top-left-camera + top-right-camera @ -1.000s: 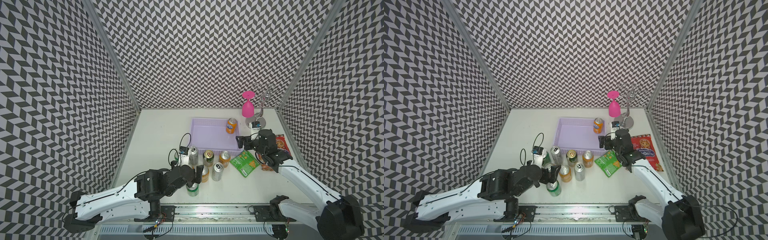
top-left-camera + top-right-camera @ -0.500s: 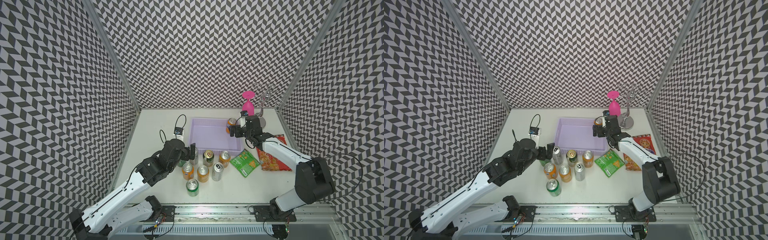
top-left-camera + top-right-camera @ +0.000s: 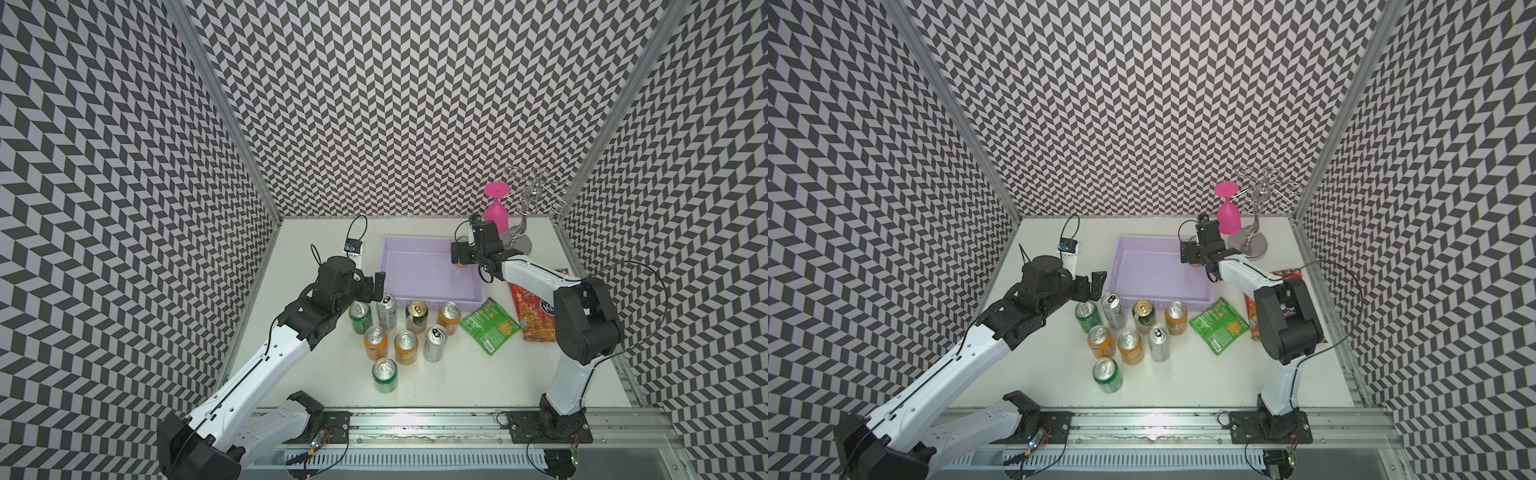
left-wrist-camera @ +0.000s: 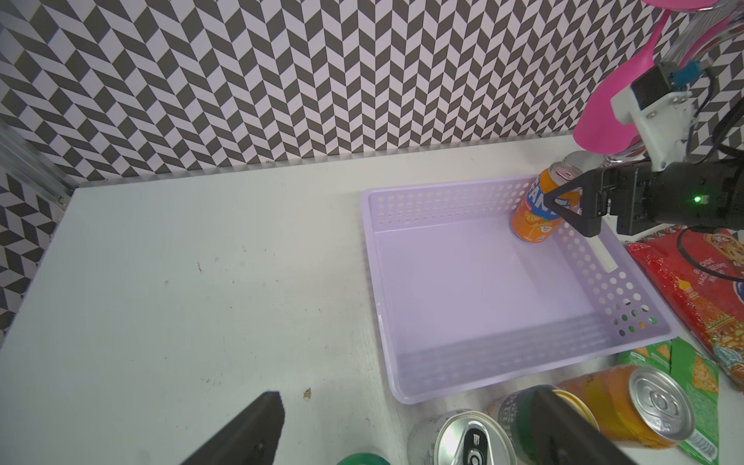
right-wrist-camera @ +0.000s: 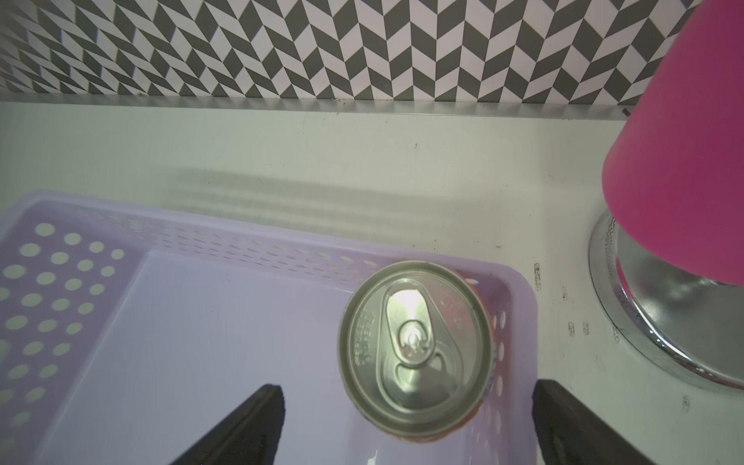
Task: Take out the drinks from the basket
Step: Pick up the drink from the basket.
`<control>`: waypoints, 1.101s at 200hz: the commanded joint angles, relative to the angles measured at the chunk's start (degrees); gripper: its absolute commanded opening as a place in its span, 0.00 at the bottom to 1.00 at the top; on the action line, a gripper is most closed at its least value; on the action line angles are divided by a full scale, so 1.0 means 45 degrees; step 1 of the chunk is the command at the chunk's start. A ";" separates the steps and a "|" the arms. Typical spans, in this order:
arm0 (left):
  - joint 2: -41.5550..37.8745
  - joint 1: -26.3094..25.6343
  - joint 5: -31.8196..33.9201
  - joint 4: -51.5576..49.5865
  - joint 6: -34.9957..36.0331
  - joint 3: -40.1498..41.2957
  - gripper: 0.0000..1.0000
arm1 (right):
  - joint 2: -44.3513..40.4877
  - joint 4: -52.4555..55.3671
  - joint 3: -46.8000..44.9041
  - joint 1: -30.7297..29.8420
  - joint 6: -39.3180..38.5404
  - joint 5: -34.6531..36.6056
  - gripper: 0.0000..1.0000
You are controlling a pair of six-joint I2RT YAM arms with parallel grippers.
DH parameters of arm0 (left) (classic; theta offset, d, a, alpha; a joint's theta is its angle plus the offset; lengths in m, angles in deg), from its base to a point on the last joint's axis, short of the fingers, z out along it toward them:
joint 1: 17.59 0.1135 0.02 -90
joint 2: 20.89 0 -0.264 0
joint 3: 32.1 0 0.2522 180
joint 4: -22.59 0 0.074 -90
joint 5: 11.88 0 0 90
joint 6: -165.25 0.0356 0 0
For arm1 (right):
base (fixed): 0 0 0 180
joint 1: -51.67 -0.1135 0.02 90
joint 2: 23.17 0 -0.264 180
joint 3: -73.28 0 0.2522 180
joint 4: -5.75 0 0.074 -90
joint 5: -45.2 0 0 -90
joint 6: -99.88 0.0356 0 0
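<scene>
My right pincer [image 3: 459, 259] is spread to its widest over the upper right corner of the basket [image 3: 428, 272], a little right of centre in both top views. The basket is pale lilac with holed walls and lies on the white table [image 3: 519, 374]. The only drink in it is an orange can [image 4: 535, 213], upright and tucked into that same corner. In my right wrist view the can [image 5: 416, 346] shows its silver top in the lower middle of the frame. My two black fingers [image 5: 257, 426] rise from the bottom edge on either side of it, with a gap on each side, so I have hold of nothing there.

My left pincer [image 3: 373, 289] is likewise wide open and empty. It hangs left of centre in the top views, just beside the basket's lower left corner.

Eight cans [image 3: 405, 346] stand upright on the table below the basket's lower edge. Four are in a row just below the basket, three are below them, and one green can [image 3: 384, 375] is lowest of all.

To their right lie a green snack bag [image 3: 490, 326] and a red snack bag [image 3: 534, 320], the red one partly under my right arm. Above the basket's upper right corner, a pink goblet [image 3: 496, 210] is upside down over the round base of a metal rack [image 3: 521, 245].
</scene>
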 commanded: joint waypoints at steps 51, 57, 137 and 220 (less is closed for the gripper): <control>0.0023 0.0622 -0.1202 0.0770 0.0185 0.0359 0.99 | 0.1453 0.0061 0.1355 0.0068 -0.0370 0.0141 0.90; 0.0014 0.0658 -0.1231 0.0775 0.0200 0.0359 0.99 | 0.1527 0.0081 0.1421 0.0068 -0.0387 0.0124 0.89; -0.0016 0.0816 -0.1481 0.0854 0.0160 0.0396 0.99 | 0.1498 0.0229 0.1737 0.0053 -0.0607 -0.0139 0.64; -0.0219 0.0971 -0.1760 0.1014 0.0183 0.0418 0.99 | -0.0620 0.0484 0.1106 -0.0083 -0.0974 -0.1085 0.56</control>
